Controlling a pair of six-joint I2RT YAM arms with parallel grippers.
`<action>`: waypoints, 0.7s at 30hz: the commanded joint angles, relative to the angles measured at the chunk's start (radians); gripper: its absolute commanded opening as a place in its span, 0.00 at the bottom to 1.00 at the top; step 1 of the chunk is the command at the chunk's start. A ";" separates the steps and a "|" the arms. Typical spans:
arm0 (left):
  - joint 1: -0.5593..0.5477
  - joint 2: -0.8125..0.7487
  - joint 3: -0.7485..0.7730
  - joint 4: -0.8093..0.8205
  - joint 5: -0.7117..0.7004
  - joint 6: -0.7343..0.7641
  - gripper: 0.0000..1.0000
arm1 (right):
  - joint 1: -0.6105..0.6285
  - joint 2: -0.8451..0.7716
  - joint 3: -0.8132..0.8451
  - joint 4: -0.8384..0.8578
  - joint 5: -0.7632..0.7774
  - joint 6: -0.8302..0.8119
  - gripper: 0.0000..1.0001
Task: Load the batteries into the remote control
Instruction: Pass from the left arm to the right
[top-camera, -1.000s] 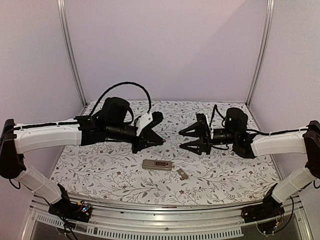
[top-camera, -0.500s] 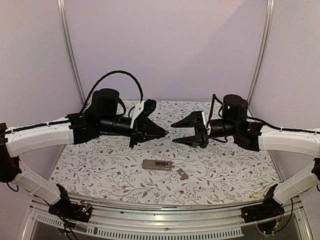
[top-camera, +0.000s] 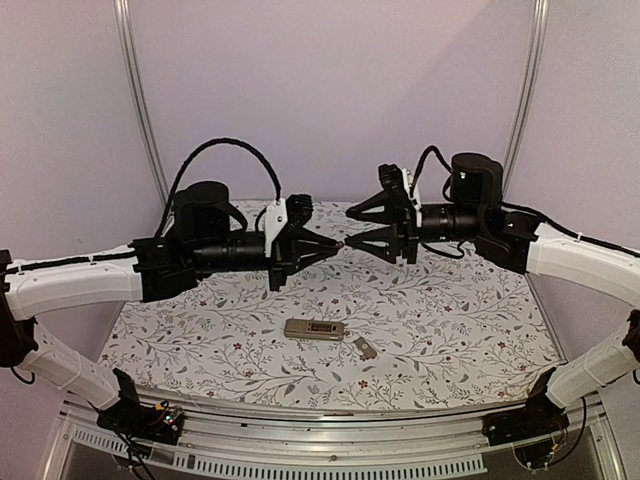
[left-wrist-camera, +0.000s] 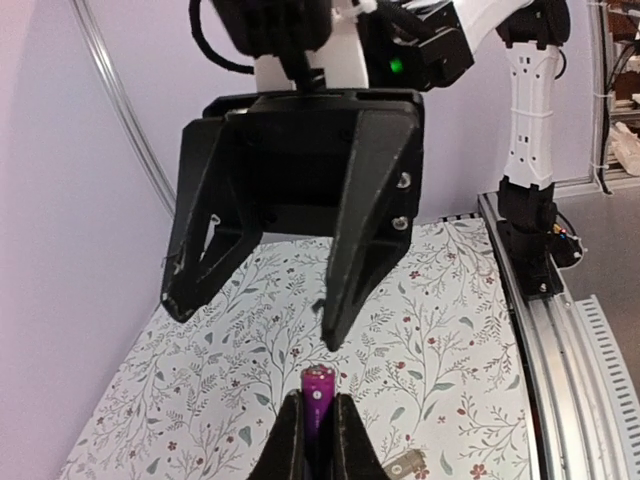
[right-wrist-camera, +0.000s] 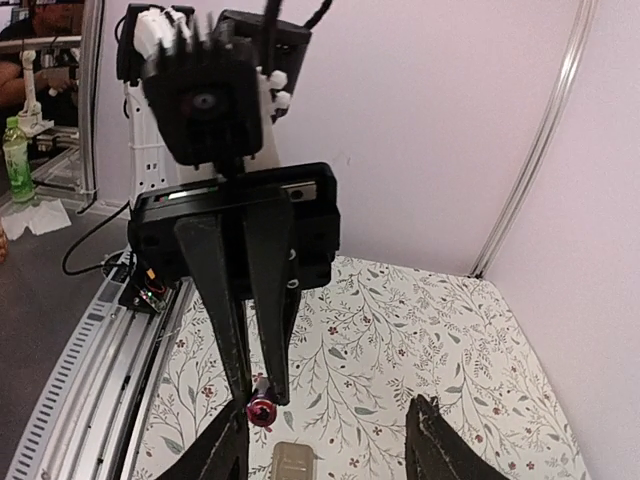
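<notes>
Purple-tipped, one battery (left-wrist-camera: 318, 392) is clamped aloft in the left gripper (top-camera: 333, 247). The right gripper (top-camera: 352, 229) is faced toward it, jaws half apart and empty. One remote control (top-camera: 315, 329) and one cover piece (top-camera: 365, 348) are laid on the table (top-camera: 450, 330).

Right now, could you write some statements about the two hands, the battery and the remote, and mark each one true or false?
1. The left hand is shut on a battery. True.
2. The right hand is shut. False: its jaws stand open and hold nothing.
3. The remote control lies on the table. True.
4. In the top view, the small loose piece lies left of the remote control. False: it lies to the right of it.
5. Both hands are raised above the table, tips facing each other. True.
</notes>
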 joint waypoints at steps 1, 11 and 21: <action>-0.066 -0.002 -0.031 0.149 -0.225 0.133 0.00 | -0.008 0.012 0.048 -0.029 0.107 0.354 0.52; -0.113 0.031 -0.041 0.215 -0.401 0.220 0.00 | -0.014 0.017 0.054 -0.011 0.077 0.729 0.54; -0.125 0.057 -0.024 0.204 -0.471 0.234 0.00 | 0.018 0.061 0.075 -0.036 0.098 0.740 0.41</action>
